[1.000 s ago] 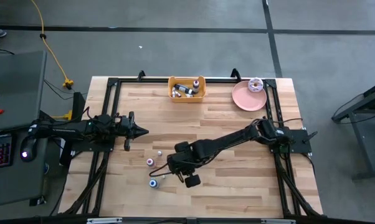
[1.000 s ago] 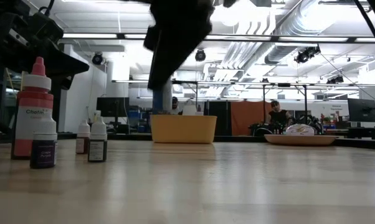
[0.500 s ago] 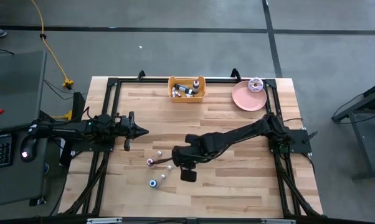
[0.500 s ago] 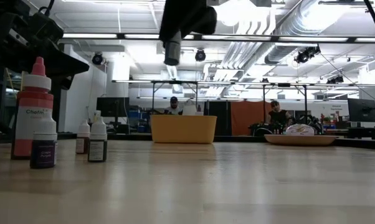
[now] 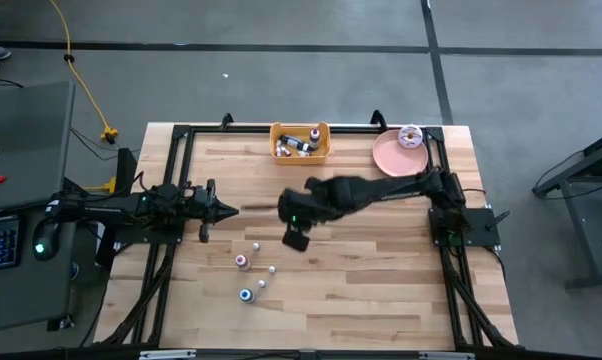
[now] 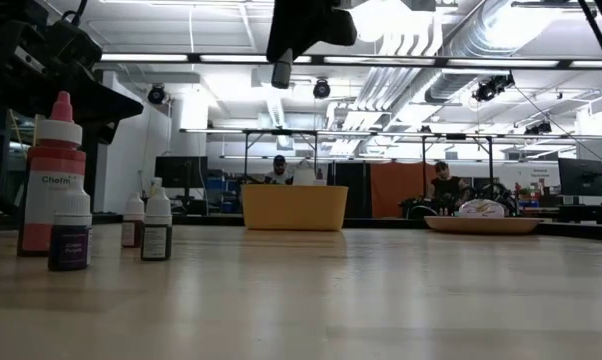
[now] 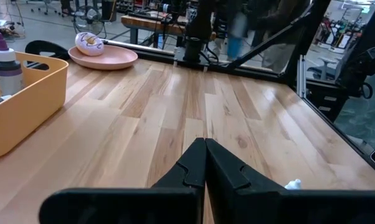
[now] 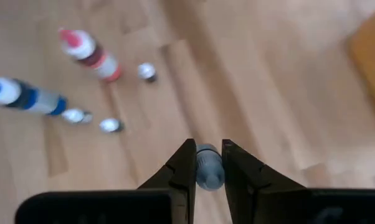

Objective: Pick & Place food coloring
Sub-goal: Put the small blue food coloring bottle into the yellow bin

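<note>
The food coloring bottles are tiny, with whitish caps. Several stand on the table left of centre (image 5: 256, 270), among them a pink-red one (image 8: 88, 53) and a blue one (image 8: 25, 96). More lie in the yellow bin (image 5: 300, 142). My right gripper (image 5: 293, 215) hovers above the table's middle, between the standing group and the bin, shut on one small bottle (image 8: 207, 168). My left gripper (image 5: 231, 211) waits at the left side, shut and holding nothing (image 7: 205, 152). My right gripper pinches a small bottle (image 8: 207, 163) between its two fingers, which come from above and point down. The bottle is lifted clear of the table and hangs upright below the fingers (image 6: 281, 73).
A pink plate (image 5: 391, 160) with a donut (image 5: 411, 136) sits at the far right, beside the yellow bin at the far edge. A black frame (image 5: 181, 135) runs around the table. Bare wood spreads over the near right part (image 5: 381, 290).
My right gripper, shut on the small bottle, has risen from beside the standing bottles and moved toward the table's far edge, nearer the yellow bin. The bottle has been lifted clear with it. The other bottles have stayed in place.
</note>
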{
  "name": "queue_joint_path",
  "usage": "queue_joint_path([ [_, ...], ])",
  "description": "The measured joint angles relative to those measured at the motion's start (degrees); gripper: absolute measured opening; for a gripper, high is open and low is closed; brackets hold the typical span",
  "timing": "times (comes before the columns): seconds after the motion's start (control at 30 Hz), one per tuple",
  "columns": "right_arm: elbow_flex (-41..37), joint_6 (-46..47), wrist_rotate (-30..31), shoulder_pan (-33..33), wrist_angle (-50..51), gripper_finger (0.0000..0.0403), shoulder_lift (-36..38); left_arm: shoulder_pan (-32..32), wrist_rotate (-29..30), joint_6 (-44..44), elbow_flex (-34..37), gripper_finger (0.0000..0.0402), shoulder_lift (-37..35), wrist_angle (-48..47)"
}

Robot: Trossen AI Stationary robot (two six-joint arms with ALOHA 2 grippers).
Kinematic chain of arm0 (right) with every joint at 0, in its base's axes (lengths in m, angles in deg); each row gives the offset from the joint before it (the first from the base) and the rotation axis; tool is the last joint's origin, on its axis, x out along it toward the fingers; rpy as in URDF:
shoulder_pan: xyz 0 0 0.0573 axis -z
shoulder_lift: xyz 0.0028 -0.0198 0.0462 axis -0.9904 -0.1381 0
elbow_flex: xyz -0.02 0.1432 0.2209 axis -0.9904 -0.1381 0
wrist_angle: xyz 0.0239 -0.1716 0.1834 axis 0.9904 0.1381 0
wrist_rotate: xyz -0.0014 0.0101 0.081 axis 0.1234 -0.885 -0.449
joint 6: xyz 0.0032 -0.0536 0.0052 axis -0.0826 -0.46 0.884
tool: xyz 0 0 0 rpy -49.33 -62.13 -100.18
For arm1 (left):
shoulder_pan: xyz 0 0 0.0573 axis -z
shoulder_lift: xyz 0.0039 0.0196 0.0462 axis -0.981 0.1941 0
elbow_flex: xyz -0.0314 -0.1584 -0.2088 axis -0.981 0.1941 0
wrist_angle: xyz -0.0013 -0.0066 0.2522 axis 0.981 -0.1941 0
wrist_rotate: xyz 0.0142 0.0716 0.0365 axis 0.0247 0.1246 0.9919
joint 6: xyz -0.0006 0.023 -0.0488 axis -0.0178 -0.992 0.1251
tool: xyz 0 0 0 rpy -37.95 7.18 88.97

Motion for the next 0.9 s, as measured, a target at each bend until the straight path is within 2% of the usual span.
queue_joint_path([
  [0.3,9.59,-6.40,4.98,10.20,3.21,0.0048,0.31,0.01,0.04,0.00,0.01,0.0001,0.00,0.00],
  [0.5,11.19,-9.22,4.97,18.06,2.60,0.0048,0.26,0.00,0.04,0.01,0.01,0.0001,0.01,0.00],
  [0.7,7.88,-7.38,4.62,24.91,-3.13,0.0048,0.23,0.01,0.06,0.01,0.00,0.0001,0.01,0.00],
  [0.9,-1.49,-1.92,-1.49,29.44,-16.61,0.0048,0.21,0.02,0.07,0.02,0.02,0.0001,0.00,0.00],
])
